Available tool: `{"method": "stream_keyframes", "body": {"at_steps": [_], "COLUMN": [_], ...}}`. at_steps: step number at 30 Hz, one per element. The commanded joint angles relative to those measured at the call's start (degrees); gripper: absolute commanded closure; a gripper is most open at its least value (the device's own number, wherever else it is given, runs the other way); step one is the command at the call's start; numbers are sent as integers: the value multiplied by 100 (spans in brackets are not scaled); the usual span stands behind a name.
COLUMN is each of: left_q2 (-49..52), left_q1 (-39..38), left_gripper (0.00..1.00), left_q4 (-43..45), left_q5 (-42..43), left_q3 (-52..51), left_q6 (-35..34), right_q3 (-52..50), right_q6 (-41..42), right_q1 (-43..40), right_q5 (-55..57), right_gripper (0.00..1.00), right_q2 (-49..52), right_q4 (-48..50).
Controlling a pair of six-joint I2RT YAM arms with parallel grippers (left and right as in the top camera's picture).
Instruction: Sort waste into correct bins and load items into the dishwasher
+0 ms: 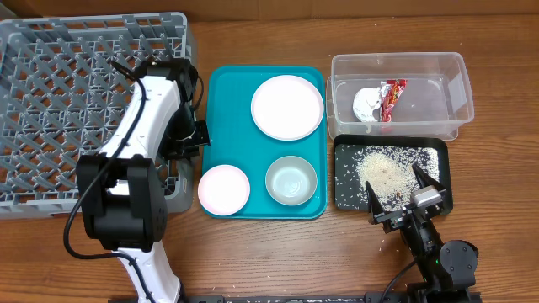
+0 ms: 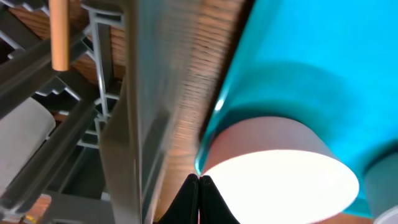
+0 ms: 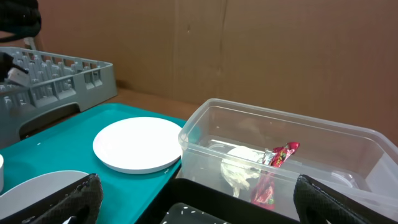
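My left gripper is shut and empty, its tips low between the grey dish rack and the small pink bowl. A wooden chopstick shows among the rack bars. The white plate and the grey-green bowl sit on the teal tray. The clear tub holds the red wrapper and the white napkin. The black tray holds rice. My right gripper is open and empty over that tray's front edge.
The teal tray lies between the rack and the two bins. The pink bowl overhangs its front left corner. The rack wall is right beside my left fingers. A brown wall stands behind the table.
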Motion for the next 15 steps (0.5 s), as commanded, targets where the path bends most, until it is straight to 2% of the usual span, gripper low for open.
{"method": "stream_keyframes", "body": {"at_steps": [1,3,4,5,7,8,10,12,15], "left_q2": [-138,-168,-173,-173,-173,-173,-170,-170,-144], "left_q1": [-101,-184,-240,-315,-476,-555,-708,-822,-940], "left_gripper": [93,67,42,27,6,0,0,5,6], "left_q4": [-72,39,146,306,763,1036,1646,2149,2791], "left_q5": [280,621,885,1209,1808,1971,1980,1886,1690], "left_q3": [448,627,699,745,761,758,743,739,737], "left_q6": [219,407,520,684,1058,1174,1193,1172,826], "right_q3": [-57,-57,-57,-59,-57,-57,-59,-59,-57], "right_q6": [17,17,17,20,20,17,17,17,17], "right_q1": [11,11,9,11,11,11,11,11,11], "right_q5": [13,13,13,13,13,13,13,13,13], "right_gripper": [0,0,1,0,0,0,0,0,0], "right_q2": [-55,-55,-55,-55,-55,-55,-55,-55,-55], "right_q4": [37,37,37,37,37,37,37,37,37]}}
